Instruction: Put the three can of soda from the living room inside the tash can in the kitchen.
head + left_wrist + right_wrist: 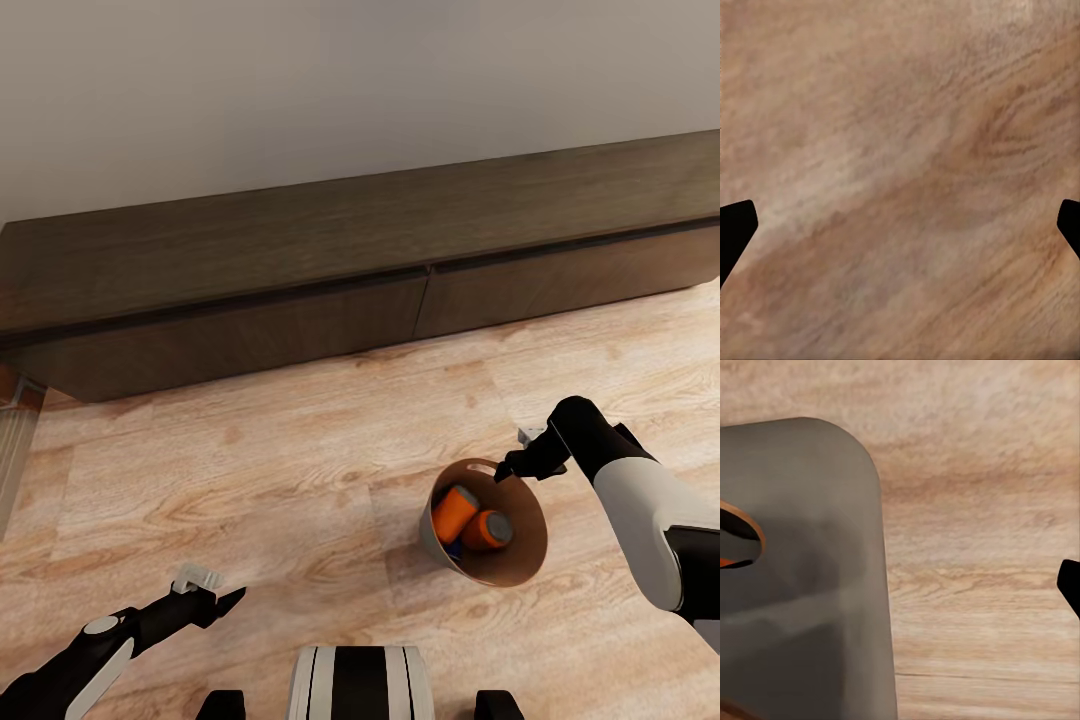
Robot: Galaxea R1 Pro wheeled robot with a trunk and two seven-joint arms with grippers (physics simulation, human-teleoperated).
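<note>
Pale wood floor (pixel 250 470): trash can (pixel 530 560), low cabinet (pixel 300 290).

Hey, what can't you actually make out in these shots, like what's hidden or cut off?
- Third can: head view, just a blue sliver under the two orange cans inside the trash can.
- Right gripper: head view, whether it is gripping the rim or merely beside it; the arm hides the contact.
- Trash can in the right wrist view: a blurred grey wall, cut off by the edge.
</note>
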